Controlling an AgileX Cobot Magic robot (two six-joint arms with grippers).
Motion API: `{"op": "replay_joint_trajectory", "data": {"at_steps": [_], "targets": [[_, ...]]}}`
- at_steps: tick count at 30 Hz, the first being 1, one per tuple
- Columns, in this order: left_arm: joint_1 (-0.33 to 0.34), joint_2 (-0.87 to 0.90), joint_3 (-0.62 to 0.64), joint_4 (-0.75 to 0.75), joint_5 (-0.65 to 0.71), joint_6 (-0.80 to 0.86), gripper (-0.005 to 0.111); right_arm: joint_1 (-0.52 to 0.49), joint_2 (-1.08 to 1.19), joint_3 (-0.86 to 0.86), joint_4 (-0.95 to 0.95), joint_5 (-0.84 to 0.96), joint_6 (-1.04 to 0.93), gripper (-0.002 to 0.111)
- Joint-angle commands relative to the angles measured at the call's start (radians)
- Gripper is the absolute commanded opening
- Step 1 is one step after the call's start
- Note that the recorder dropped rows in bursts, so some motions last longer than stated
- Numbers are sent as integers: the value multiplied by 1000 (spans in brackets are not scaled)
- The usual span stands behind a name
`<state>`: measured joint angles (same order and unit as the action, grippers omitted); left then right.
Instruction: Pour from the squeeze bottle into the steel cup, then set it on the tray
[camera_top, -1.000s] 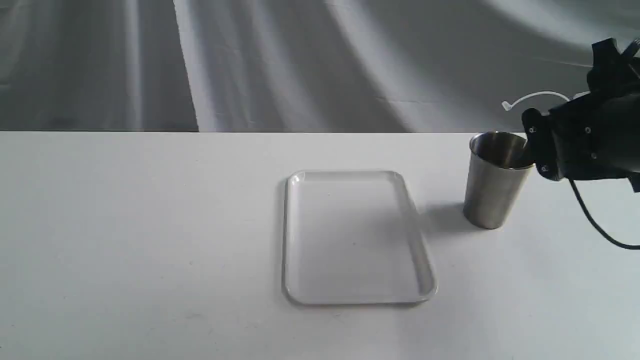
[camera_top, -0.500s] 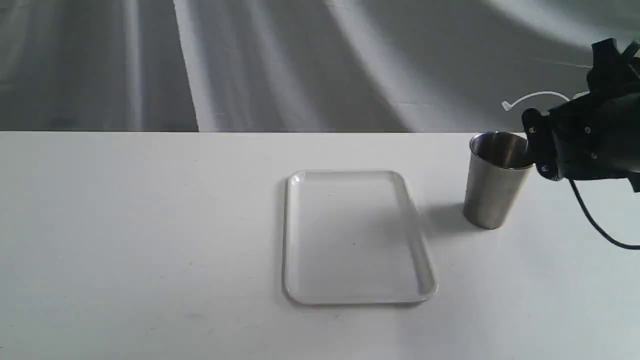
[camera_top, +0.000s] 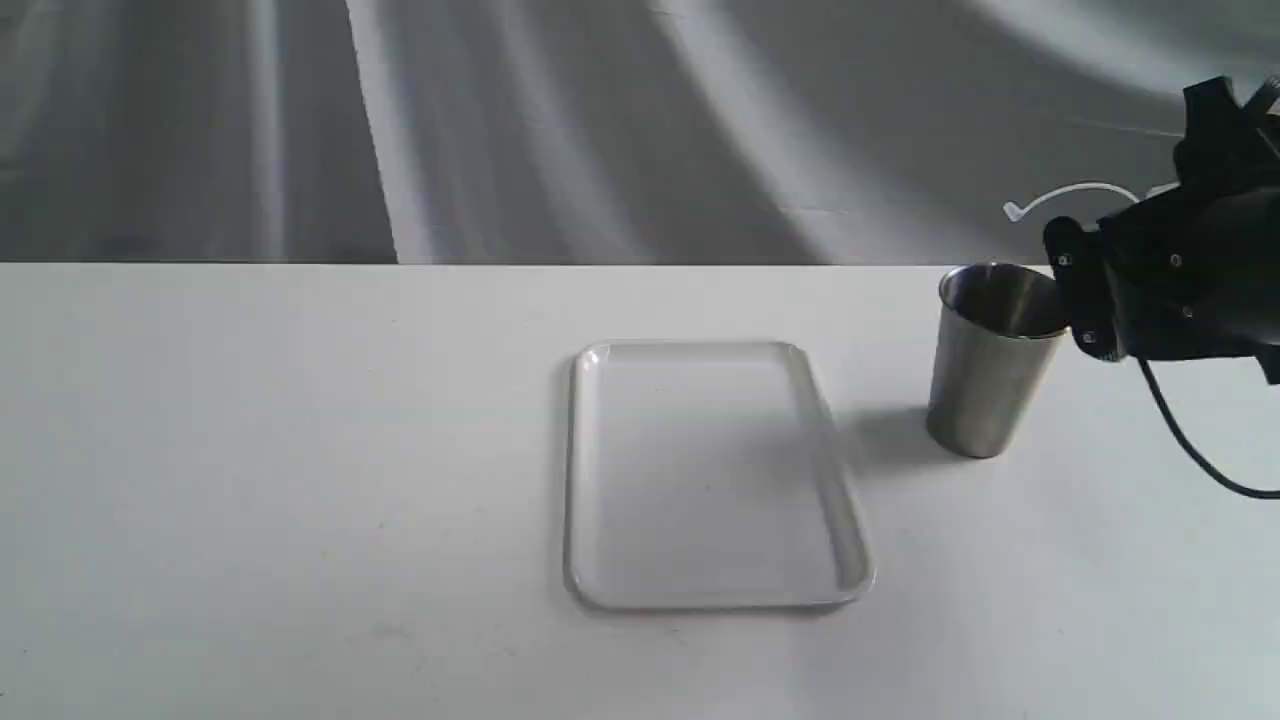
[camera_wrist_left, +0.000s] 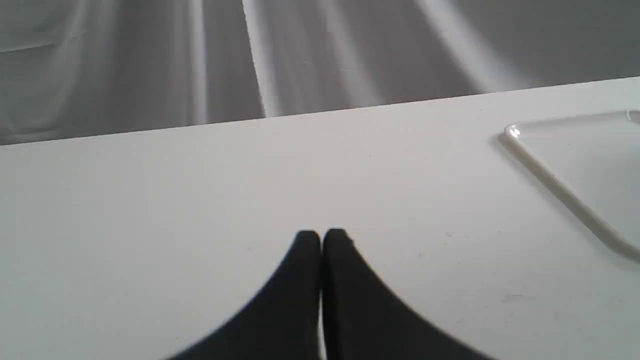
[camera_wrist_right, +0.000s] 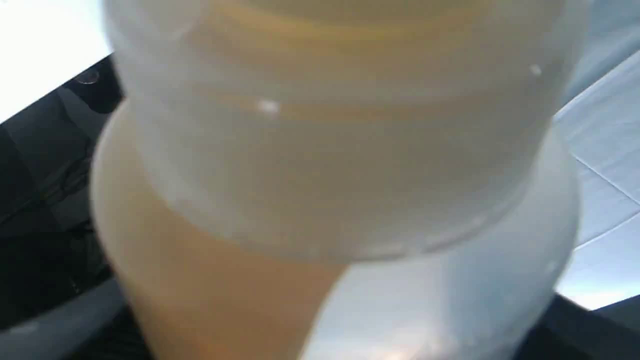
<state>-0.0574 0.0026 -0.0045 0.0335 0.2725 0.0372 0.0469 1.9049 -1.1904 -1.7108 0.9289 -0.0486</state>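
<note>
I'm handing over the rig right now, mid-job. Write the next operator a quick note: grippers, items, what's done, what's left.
Left gripper: shut, empty, over bare table near the tray.
Right gripper: shut on the squeeze bottle, at the rim of the steel cup; nozzle in view above the cup, flow not visible.
The tray is empty, beside the cup.
Done: bottle picked up, brought to cup.
Left: finish pouring, set bottle on tray.
</note>
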Motion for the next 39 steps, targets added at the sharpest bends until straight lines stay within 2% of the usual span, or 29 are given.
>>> {"op": "replay_joint_trajectory", "data": {"at_steps": [1,13,18,28,39], "targets": [[-6,-3,4,-1,-7,-5,0,4,-11,-10,-34,21,75,17],[-6,-3,4,-1,-7,-2,0,4,-11,-10,-24,21,233,17],[-6,-3,4,-1,-7,-4,0,4,-11,-10,-24,21,403,17],[-6,-3,4,-1,-7,-1,0,4,-11,-10,6,21,599,17],[-6,-3,4,-1,-7,-5,0,4,-11,-10,81,15,959,17]]}}
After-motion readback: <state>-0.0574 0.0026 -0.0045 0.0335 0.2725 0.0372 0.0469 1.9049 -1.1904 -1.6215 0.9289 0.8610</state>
